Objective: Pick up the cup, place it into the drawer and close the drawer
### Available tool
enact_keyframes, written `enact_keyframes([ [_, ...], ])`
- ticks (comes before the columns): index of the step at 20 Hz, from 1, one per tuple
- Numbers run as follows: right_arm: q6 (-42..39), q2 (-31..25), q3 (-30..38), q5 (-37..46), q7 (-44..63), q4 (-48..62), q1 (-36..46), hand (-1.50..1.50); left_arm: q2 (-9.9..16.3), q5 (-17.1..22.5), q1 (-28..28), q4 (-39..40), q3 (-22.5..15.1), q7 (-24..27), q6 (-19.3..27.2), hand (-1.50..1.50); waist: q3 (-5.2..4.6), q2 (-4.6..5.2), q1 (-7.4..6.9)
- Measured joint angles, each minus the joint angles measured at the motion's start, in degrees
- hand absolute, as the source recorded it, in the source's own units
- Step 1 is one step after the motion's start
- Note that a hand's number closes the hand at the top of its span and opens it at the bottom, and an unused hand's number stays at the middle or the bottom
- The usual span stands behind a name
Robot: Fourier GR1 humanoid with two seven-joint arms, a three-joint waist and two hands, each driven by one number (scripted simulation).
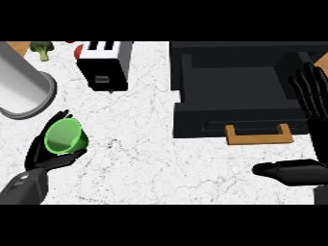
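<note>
No readable text or labels anywhere (toaster (104, 65) included)

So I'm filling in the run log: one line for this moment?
left hand: curled round green cup | right hand: open, beside drawer | drawer: open, no cup inside | phase: cup held, not yet placed

We're looking down on a white marbled worktop (145, 153), with wood showing past its left and right edges. At the back left we see a big grey cylinder (17, 81) standing upright at the corner, its rimmed end down. Beside it, a small broccoli (43, 48) sits near the far edge. Next comes a black-and-white toaster (104, 65) with two slots. On the right stands a dark drawer unit (245, 86), its drawer pulled open, wooden handle (258, 134) facing us.
</note>
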State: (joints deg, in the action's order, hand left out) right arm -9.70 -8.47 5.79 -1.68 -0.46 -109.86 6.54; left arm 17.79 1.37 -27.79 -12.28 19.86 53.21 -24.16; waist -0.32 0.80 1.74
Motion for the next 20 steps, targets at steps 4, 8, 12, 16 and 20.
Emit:
enact_keyframes([
  [4, -0.21, 0.29, -0.36, 0.32, -0.98, 0.92, -0.45, -1.50, -1.34, 0.33, -0.25, -0.91, -0.48, -0.72, -2.24, 1.50, 0.00, 0.02, 0.06],
  [8, 0.17, 0.67, -0.61, 0.74, -1.12, 0.58, -0.82, -1.50, -2.54, 1.50, -0.64, -1.71, -0.35, -1.66, -4.55, 1.50, 0.00, -0.06, 0.10],
  [12, 0.17, 0.59, -0.95, 1.63, -1.52, 0.24, -1.64, -1.50, -3.06, 2.50, -1.27, -3.14, -0.11, -1.66, -5.17, 1.50, 0.04, -0.16, -0.04],
  [16, 0.35, 0.18, -0.13, 1.32, -0.76, 0.52, -0.73, -1.50, -4.21, 4.14, -0.18, -4.50, 1.48, 0.83, -2.23, 1.50, 0.08, -0.22, -0.43],
  [20, 0.24, -0.35, 0.45, 1.00, 0.17, 0.35, -0.06, -1.50, -5.91, 5.69, 0.50, -6.06, 3.05, 3.16, 1.27, 1.50, 0.12, -0.35, -0.70],
])
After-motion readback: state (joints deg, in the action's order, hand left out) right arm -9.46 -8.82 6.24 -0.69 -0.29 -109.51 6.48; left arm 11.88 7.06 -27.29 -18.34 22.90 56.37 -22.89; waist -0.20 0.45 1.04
